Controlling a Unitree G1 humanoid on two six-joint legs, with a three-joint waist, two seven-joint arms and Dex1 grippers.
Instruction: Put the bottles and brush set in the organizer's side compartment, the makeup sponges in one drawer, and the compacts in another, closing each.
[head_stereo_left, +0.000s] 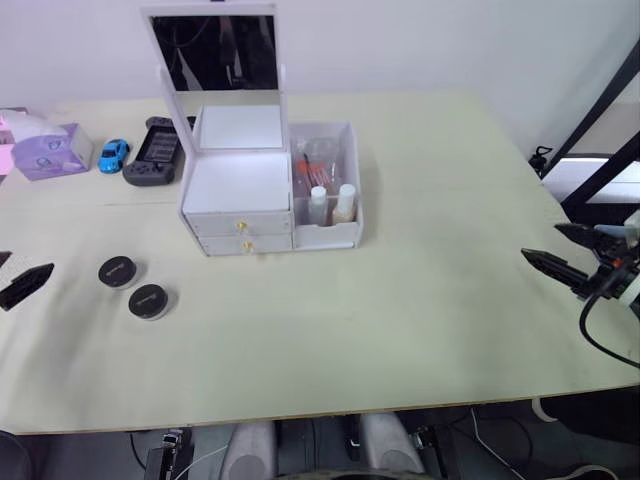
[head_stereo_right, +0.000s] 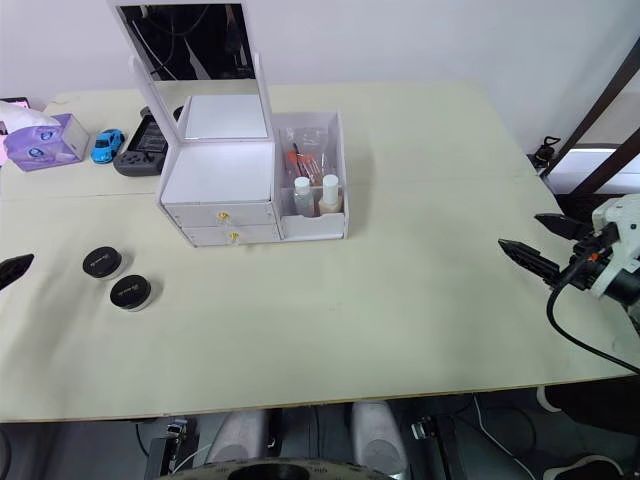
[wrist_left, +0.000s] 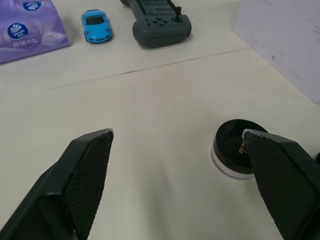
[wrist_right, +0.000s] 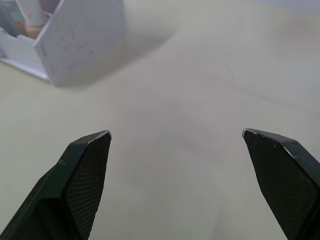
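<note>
The white plastic organizer (head_stereo_left: 240, 190) is seen toward the back of the pale table (head_stereo_left: 430, 300), its tall rectangular mirror (head_stereo_left: 215, 50) raised upright behind a flat, smooth lid. Two shallow drawers with small gold knobs (head_stereo_left: 240, 225) are stacked at its front, and both are shut. On the robot's right of the drawers, the deep side compartment (head_stereo_left: 345, 225) is joined to them; two small bottles (head_stereo_left: 330, 203), one clear and one beige, are stood upright at its front, and the clear pouch of the brush set (head_stereo_left: 318, 165) is leaned behind them. Two round black compacts (head_stereo_left: 133, 287) with pale rims are laid flat on the table, well apart from the organizer on the robot's left. The left gripper (wrist_left: 177, 137) is held just beside one compact, its textured black fingers spread wide. The right gripper (wrist_right: 176, 134) is likewise spread wide above bare table, well apart from the organizer.
</note>
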